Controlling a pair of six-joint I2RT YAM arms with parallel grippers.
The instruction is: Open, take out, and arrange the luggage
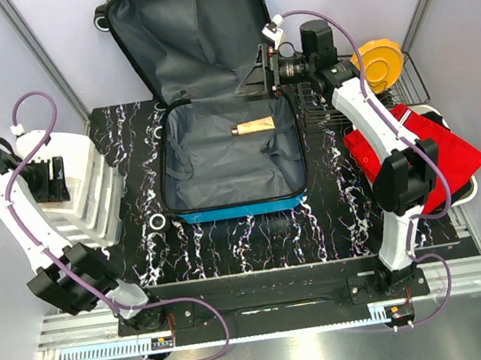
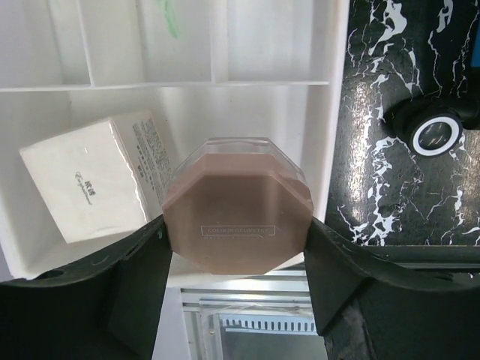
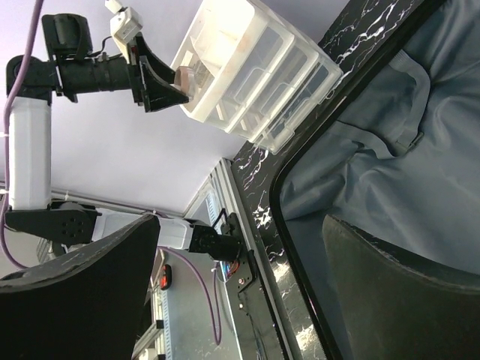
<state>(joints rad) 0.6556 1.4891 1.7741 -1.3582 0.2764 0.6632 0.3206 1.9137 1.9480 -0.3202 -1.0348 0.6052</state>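
Top external: tube (image 1: 254, 126) inside open luggage (image 1: 236, 210)

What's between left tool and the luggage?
In the top view: the right side of the white bin below the left tool, then a bare strip of black table up to the luggage. A small black ring lies off that line.

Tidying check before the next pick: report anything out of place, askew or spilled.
Nothing spilled or damaged. The red cloth is slung over the right bin, hanging past its rim instead of lying inside. One tan tube lies alone in the open luggage. The left pincer grips a pink jar over the left bin.
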